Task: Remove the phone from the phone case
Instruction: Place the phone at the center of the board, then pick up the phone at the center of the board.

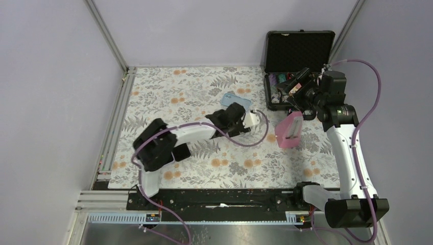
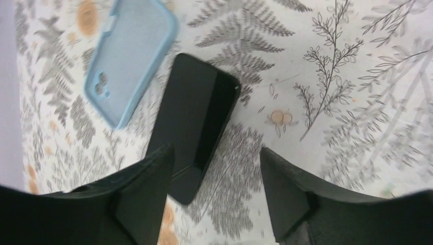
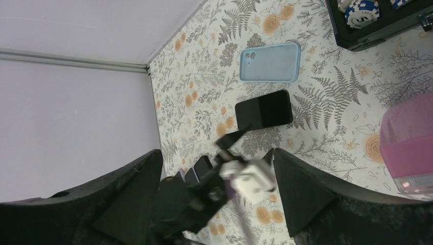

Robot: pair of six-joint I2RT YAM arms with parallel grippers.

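The black phone (image 2: 196,120) lay flat on the floral desk (image 2: 332,76), out of the pale blue phone case (image 2: 127,56), which lay just beside it. The left pincer (image 2: 214,158) hovered over the phone's near end, jaws released and gripping nothing. The right pincer (image 3: 217,153) hung above the desk, jaws likewise spread and empty.

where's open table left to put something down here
Free: the far-left cloth between the side rail and the blue case; also the near strip between the left arm and the pink box. Crowded: the right side by the open black case.
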